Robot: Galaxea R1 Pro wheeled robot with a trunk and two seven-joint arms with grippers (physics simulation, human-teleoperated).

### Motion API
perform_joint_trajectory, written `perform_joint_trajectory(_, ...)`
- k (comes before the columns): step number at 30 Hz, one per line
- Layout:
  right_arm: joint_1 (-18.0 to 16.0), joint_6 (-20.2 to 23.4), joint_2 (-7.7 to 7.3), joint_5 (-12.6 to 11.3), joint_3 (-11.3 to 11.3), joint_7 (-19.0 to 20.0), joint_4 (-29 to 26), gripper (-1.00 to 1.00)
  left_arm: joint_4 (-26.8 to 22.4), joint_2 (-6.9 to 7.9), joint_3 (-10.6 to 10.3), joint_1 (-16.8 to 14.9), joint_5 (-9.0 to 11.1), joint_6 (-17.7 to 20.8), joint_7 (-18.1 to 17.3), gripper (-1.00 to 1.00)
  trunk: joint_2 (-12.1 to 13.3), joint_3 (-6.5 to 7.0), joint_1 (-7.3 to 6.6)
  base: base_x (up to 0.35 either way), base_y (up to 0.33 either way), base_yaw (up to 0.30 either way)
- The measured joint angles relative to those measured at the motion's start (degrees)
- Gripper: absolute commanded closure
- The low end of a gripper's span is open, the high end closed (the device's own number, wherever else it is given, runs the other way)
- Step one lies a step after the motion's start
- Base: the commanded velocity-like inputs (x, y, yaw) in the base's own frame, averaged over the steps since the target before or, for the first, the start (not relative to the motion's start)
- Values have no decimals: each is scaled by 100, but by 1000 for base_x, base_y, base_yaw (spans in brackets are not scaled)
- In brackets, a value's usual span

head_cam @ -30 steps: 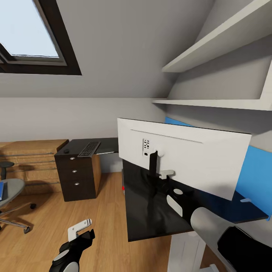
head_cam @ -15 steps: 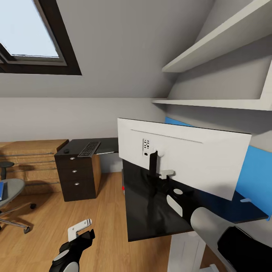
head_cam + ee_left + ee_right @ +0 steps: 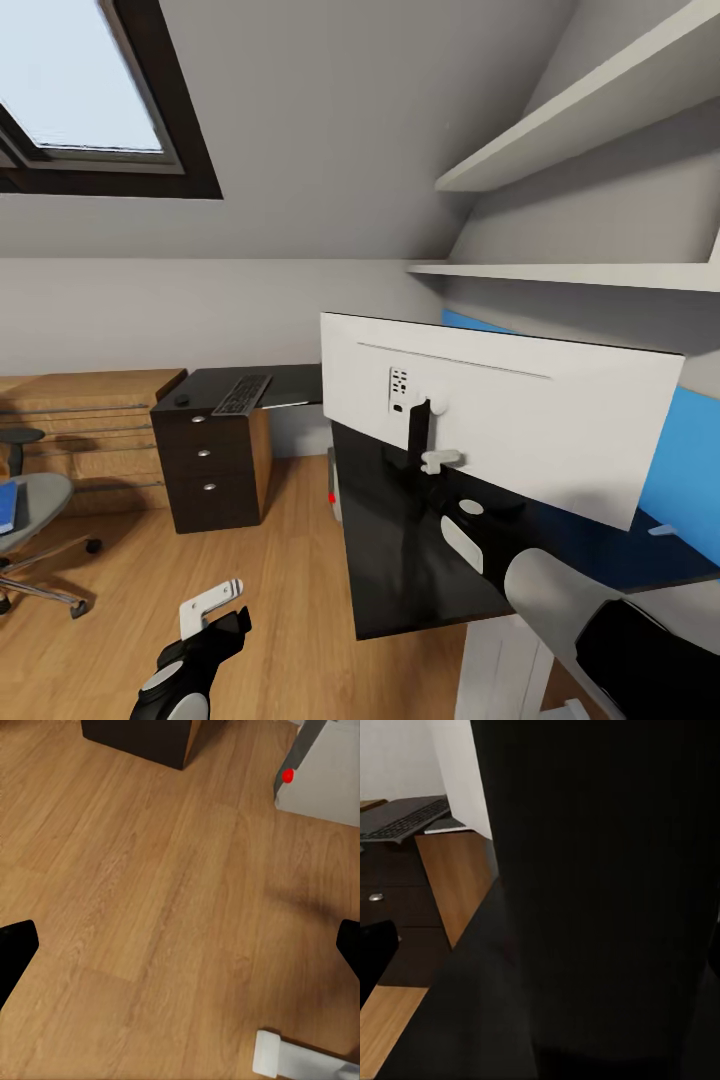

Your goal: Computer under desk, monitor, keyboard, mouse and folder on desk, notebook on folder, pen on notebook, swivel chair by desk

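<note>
From the head view, the monitor (image 3: 500,420) stood on the black desk (image 3: 400,570) with its white back toward the robot and its screen facing the blue back panel (image 3: 685,460), its long axis running along the near wing of the desk. The right gripper (image 3: 438,462) sat at the thin black stand (image 3: 418,438); whether its fingers clamped the stand I could not tell. The left gripper (image 3: 212,602) hung low over the wood floor (image 3: 280,600), holding nothing. The keyboard (image 3: 241,394) lay on the far wing above the drawer unit (image 3: 212,465), its length pointing away toward the wall, well apart from the monitor. The swivel chair (image 3: 30,520) stood off to the side with the blue folder (image 3: 6,506) on its seat.

In the left wrist view, the fingers (image 3: 16,952) were spread wide over bare floor, and the computer (image 3: 319,772) showed its red light beside the desk leg.

In the right wrist view, the dark stand (image 3: 600,885) loomed close, with the keyboard beyond.

I judged little done: monitor up but seemingly backwards, folder, chair and keyboard all left to place.
</note>
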Motion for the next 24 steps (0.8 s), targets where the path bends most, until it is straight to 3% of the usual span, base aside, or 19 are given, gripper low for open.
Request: perform_joint_trajectory(24,0,0,0,0,-2,0,0,-100,9,0,0,3,0,0,0,-100,0,0,3,-96,0,0)
